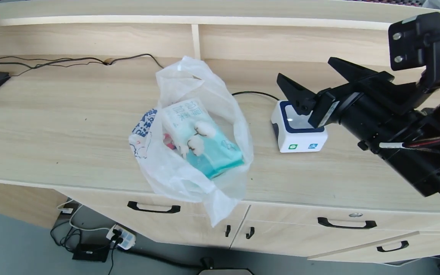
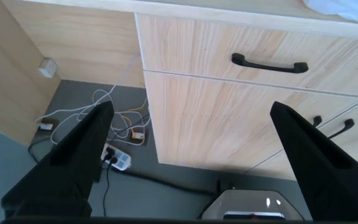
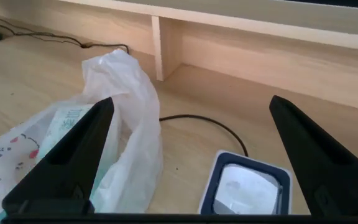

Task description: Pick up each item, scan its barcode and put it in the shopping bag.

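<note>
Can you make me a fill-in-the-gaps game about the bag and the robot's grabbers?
1. The tissue pack lies ___ the shopping bag.
2. The white scanner stands to the robot's ___ of the bag.
3. The right gripper hangs above the scanner with its jaws ___.
4. The left gripper faces a drawer with a ___ handle.
Missing words: inside; right; open; black.

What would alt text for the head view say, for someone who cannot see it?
A white plastic shopping bag lies open on a wooden counter with a teal-and-white packet inside. Right of it stands a white scanner, and the robot's right gripper hovers over it, open and empty.
</note>
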Available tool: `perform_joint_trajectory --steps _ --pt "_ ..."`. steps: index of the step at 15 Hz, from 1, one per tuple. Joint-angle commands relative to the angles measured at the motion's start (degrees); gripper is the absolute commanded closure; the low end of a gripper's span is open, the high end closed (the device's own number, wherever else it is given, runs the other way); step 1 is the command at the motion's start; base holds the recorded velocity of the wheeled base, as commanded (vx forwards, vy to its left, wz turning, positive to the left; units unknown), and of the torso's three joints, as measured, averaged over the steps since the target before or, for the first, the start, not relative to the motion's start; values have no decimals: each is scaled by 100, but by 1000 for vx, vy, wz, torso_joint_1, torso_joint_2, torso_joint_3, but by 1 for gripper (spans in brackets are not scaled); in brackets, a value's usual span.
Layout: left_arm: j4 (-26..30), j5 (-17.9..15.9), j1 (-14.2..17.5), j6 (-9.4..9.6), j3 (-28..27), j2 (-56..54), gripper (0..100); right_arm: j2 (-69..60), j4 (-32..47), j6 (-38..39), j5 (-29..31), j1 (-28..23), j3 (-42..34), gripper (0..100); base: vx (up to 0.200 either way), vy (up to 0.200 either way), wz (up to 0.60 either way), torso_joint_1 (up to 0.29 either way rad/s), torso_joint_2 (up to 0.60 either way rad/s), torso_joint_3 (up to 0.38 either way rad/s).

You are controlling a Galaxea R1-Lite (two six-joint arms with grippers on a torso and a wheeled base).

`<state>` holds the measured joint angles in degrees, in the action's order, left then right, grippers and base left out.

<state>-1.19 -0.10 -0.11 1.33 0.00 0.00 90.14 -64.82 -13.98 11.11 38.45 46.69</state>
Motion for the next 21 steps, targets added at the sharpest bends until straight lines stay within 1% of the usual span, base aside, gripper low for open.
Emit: perform_joint_trajectory --steps 1,2,3,4,6,7,9,10,11,12,13,14,15,16,20,21 --pt "-4 1 2 -1 0 9 0 -119 -49 168 76 -22 -55 0 0 0 0 0 0 0" --pt "-4 1 2 -1 0 0 0 -356 -189 291 76 -189 -283 0 0 0 0 0 0 0" --pt "-4 1 2 -1 0 9 0 -752 -259 317 32 -505 -758 0 0 0 0 0 0 0" --pt "-4 1 2 -1 0 9 0 -1104 -251 326 -38 -980 -1303 0 0 0 0 0 0 0" --pt "-4 1 2 8 0 9 0 -1578 -277 546 -689 -1903 -2340 0 0 0 0 0 0 0" --pt "-4 1 2 8 0 9 0 -1648 -330 651 -891 -2070 -2595 0 0 0 0 0 0 0" --pt "-4 1 2 -1 0 9 0 -1613 -497 985 -926 -2122 -2700 0 -200 0 0 2 5 2" --pt "-4 1 2 -1 0 0 0 -1543 -514 1082 -926 -2272 -2718 0 -200 0 0 17 7 -2" --pt "-4 1 2 -1 0 9 0 -1464 -514 1117 -952 -2588 -2709 0 -200 0 0 12 2 -2" --pt "-4 1 2 8 0 9 0 -1350 -523 1108 -1049 -2887 -2691 0 0 0 0 0 0 0" --pt "-4 1 2 17 0 9 0 -1183 -637 1038 -1216 -3309 -2691 0 0 0 0 0 0 0" --pt "5 1 2 17 0 0 0 -1077 -787 845 -1365 -3608 -2700 0 0 0 0 0 0 0" --pt "5 1 2 17 0 0 0 -937 -954 704 -1585 -3722 -2709 0 0 -200 0 -17 -12 12" --pt "5 1 2 25 0 0 0 -875 -998 669 -1682 -3731 -2727 0 0 -200 0 7 2 2" --pt "5 1 2 17 0 0 0 -550 -1094 827 -1717 -3748 -2815 0 0 -200 0 19 10 1" --pt "5 1 2 25 0 0 0 -506 -1112 862 -1726 -3889 -2815 0 0 -200 0 -2 2 7"
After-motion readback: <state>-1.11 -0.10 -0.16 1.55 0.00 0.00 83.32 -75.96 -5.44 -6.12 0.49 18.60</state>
